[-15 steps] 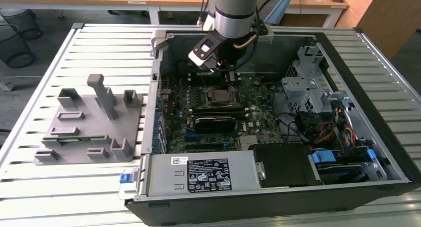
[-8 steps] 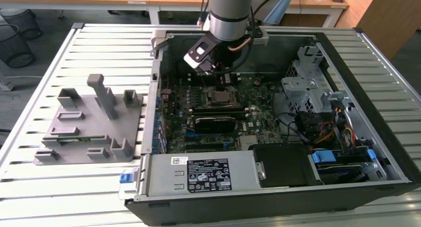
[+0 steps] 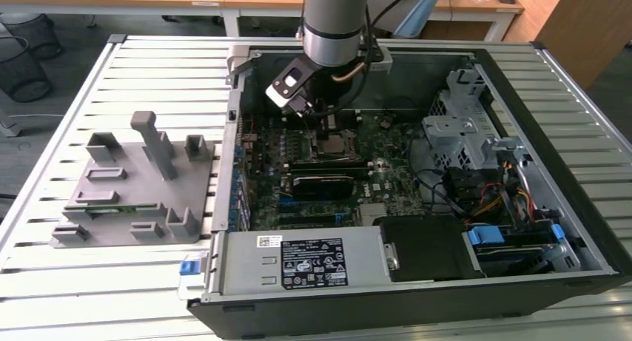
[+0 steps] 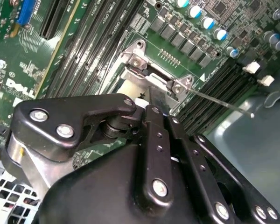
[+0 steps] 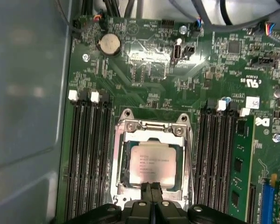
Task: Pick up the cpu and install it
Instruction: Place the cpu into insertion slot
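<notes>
Gripper (image 5: 151,187) with its two fingers pressed together, nothing pinched between them, hangs tip-down over the open socket. In the first wrist view the tips sit right at one edge of the cpu (image 5: 151,164); whether they touch it I cannot tell. The cpu lies flat inside the socket frame (image 5: 122,125), silver top up, with the metal rim close around all its sides (very little slack there). In the second wrist view the gripper (image 4: 155,95) points down at the same socket frame (image 4: 139,59), and a thin lever rod (image 4: 219,101) stands out sideways from it.

Rows of dark memory slots (image 5: 86,154) flank the socket on both sides, and a green memory stick (image 5: 238,168) stands in a slot beyond one row. A coin battery (image 5: 108,43) lies farther off on the board.

In the exterior view the arm (image 3: 334,23) reaches down inside the open computer case (image 3: 553,208). The case walls fence it all round, with a drive cage (image 3: 459,134) toward the exterior view's right. A grey fixture (image 3: 129,186) sits on the slatted table (image 3: 59,282), outside the case at the exterior view's left.
</notes>
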`<state>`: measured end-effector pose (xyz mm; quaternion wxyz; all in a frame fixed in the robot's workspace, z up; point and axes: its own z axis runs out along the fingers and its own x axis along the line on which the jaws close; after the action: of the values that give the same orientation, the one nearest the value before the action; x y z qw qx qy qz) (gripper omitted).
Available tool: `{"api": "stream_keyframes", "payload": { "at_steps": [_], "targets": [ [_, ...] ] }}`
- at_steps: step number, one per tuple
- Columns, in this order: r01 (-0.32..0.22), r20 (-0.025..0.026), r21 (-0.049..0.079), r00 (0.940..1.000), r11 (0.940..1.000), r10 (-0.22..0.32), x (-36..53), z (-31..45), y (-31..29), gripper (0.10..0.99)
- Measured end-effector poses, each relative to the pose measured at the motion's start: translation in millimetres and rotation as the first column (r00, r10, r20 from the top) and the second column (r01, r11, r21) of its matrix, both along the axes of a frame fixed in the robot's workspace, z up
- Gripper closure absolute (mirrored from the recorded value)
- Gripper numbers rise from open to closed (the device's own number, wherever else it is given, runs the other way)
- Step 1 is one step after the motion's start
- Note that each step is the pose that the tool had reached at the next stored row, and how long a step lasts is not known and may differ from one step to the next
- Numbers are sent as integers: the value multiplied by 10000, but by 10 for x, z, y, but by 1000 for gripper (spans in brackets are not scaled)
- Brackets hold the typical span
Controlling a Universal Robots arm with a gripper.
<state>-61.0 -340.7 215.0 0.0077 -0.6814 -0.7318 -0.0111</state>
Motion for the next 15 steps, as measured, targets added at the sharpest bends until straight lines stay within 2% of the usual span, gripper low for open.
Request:
{"api": "stream_keyframes", "payload": {
  "at_steps": [9,13,15],
  "targets": [
    [-1,-1,-1,10000,10000,1,-20,-130,0,980],
    [0,-4,-4,10000,10000,0,-13,-151,0,980],
    [0,-11,-3,10000,10000,0,17,-158,0,980]
  ]
}}
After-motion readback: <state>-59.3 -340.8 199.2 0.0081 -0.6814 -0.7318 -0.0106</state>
